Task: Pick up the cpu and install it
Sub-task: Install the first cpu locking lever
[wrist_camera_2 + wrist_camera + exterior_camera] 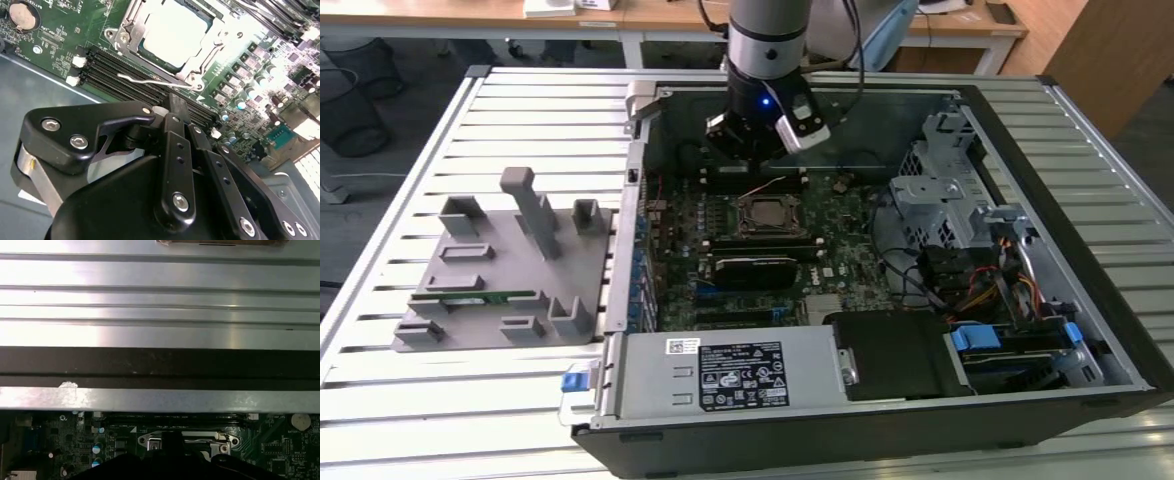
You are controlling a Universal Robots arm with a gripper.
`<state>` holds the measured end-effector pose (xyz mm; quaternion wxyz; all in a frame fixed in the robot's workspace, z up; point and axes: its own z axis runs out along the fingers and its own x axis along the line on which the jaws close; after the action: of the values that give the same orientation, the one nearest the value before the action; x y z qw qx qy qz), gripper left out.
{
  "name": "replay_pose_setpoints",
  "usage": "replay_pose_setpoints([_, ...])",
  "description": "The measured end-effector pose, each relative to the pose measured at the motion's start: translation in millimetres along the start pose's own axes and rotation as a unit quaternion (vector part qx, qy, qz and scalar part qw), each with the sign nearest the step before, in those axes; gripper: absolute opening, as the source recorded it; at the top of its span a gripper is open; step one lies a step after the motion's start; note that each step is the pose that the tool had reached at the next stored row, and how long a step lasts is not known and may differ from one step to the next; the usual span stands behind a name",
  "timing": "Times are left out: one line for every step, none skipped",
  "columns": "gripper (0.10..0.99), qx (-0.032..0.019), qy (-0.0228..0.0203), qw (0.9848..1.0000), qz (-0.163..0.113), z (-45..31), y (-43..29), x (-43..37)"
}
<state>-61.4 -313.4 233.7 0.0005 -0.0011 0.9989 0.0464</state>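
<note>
An open PC case (881, 400) is seen lying on a slatted metal table (520, 120), w/ a grey parts fixture (507, 270) set beside it at the exterior view's left; a green memory stick (470, 297) is held in that fixture. Inside the case the motherboard (834, 235) is laid flat, approx. mid-case. The arm (767, 40) is positioned over the board's far edge, w/ the gripper (750, 140) hanging just beyond the socket (770, 214). In the second wrist view the cpu (172, 32) is seen seated in the socket frame (215, 37), silvery top facing up, so placement is judged done or nearly so. The thin retention lever (150, 80) is seen lying across the memory slots (115, 67) beside the socket, apparently not latched; this can't be confirmed. The gripper's black linkage (170, 165) is seen up close in that view, above the slots, and the fingers are shut; nothing is seen held. Risks, as judged: if the chip isn't fully squared in the frame, pins underneath could be bent once load is applied; the lever could be snagged or pushed sideways by the linkage, given how near they are; the slots and small capacitors (240, 102) close by could be struck on a low sweep.
</note>
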Motion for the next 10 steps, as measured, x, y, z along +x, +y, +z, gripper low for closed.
replay_pose_setpoints([0.106, 0.0, 0.0001, 1.0, -0.001, 0.7, -0.1, -0.4])
replay_pose_setpoints([0.106, 0.0, 0.0005, 1.0, -0.006, 1.4, -0.1, -0.6])
replay_pose_setpoints([0.106, 0.0, 0.001, 0.9999, -0.011, 1.9, -0.2, -0.8])
replay_pose_setpoints([0.106, 0.0, 0.0013, 0.9999, -0.014, 2.4, -0.2, -1.4])
replay_pose_setpoints([0.106, 0.0, 0.0015, 0.9999, -0.015, 2.7, -0.2, -2.2])
replay_pose_setpoints([0.106, 0.0, 0.0016, 0.9999, -0.016, 3.0, -0.3, -3.2])
replay_pose_setpoints([0.106, -0.0001, 0.0015, 0.9999, -0.016, 3.2, -0.3, -4.2])
replay_pose_setpoints([0.106, -0.0001, 0.0015, 0.9999, -0.016, 3.4, -0.3, -5.1])
replay_pose_setpoints([0.106, -0.0001, 0.0015, 0.9999, -0.016, 3.6, -0.4, -5.9])
replay_pose_setpoints([0.106, 0.0, 0.0015, 0.9999, -0.016, 3.7, -0.4, -6.8])
